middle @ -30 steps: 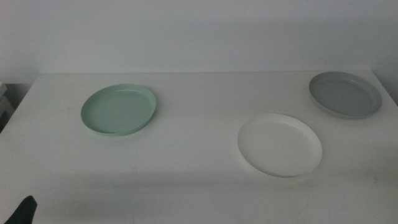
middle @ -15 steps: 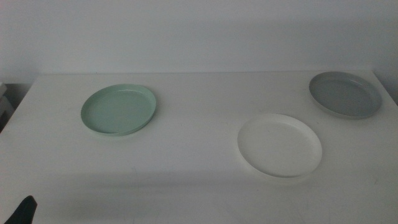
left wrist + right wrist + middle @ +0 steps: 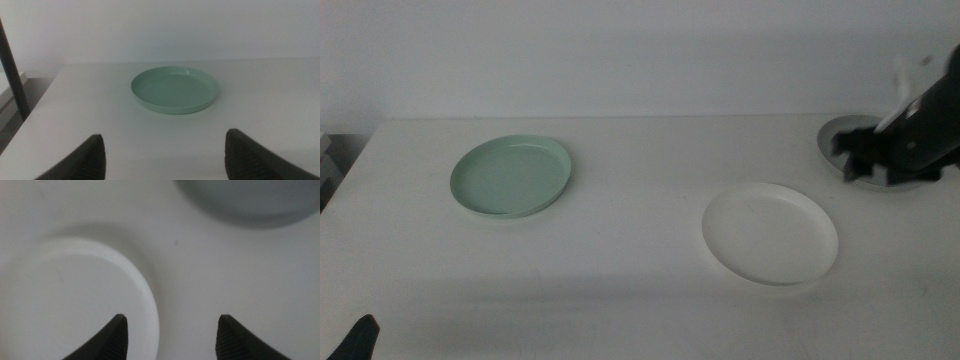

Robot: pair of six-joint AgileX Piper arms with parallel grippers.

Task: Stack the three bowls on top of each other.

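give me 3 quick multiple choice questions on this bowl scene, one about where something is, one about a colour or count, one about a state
1. Where is the right gripper in the middle view?
A. over the grey bowl at the table's far right
B. over the mint green bowl
C. out of view

2. How many bowls are stacked on another?
A. two
B. one
C. none

3. How does the left gripper stand?
A. shut on the white bowl
B. open, holding nothing
C. shut on the mint green bowl

Answers:
1. A: the dark arm comes in from the right and covers part of the grey bowl.
2. C: all three bowls lie apart on the table.
3. B: in the left wrist view its jaws stand wide apart with bare table between them, the mint green bowl farther off.
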